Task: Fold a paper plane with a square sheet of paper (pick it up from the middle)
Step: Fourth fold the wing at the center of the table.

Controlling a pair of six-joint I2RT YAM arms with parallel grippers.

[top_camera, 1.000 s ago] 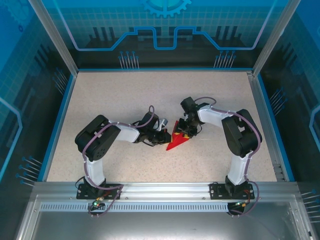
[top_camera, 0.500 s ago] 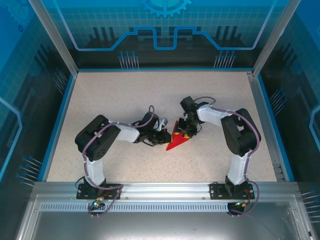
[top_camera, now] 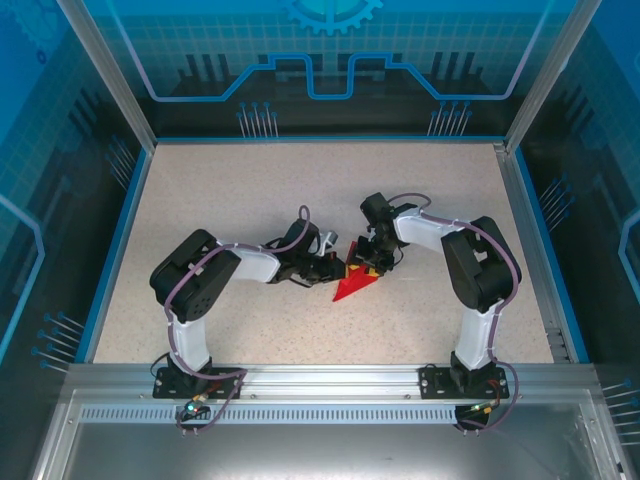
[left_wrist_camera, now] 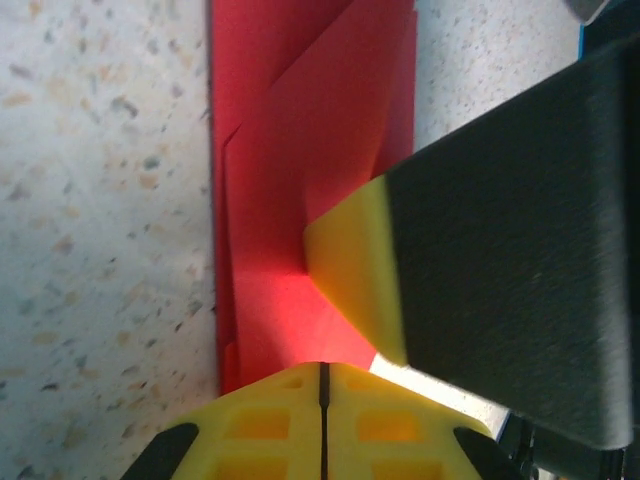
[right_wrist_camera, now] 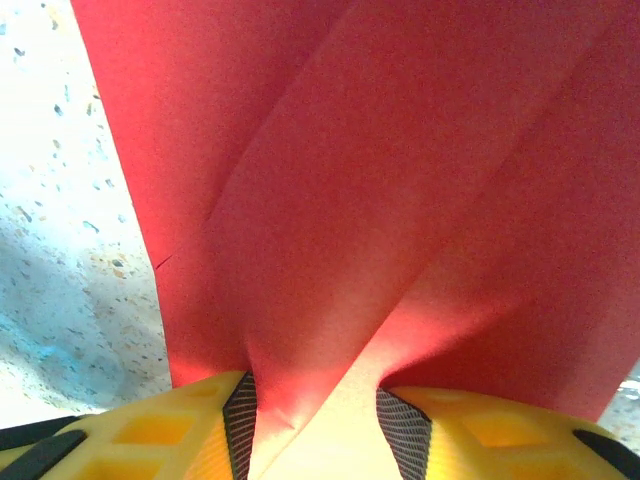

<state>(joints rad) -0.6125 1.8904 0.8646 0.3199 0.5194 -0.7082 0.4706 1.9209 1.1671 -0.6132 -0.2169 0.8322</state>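
Note:
The square sheet of paper [top_camera: 352, 285] is bright red and folded into a pointed dart shape, lying at mid-table with its tip toward the near left. My left gripper [top_camera: 337, 268] is shut and empty, its closed tips [left_wrist_camera: 323, 366] resting at the paper's [left_wrist_camera: 290, 180] edge. My right gripper [top_camera: 372, 262] comes down on the paper from the right, and one of its yellow fingers [left_wrist_camera: 355, 270] presses on the red surface. In the right wrist view its jaws [right_wrist_camera: 315, 400] stand apart astride a raised fold of the paper [right_wrist_camera: 350, 180], with creases running to both pads.
The speckled beige table [top_camera: 250, 200] has blue-edged walls on the left, back and right. An aluminium rail [top_camera: 320, 378] with both arm bases runs along the near edge.
My left gripper has edged a little to the right, up against the paper. The right gripper and the paper have barely moved.

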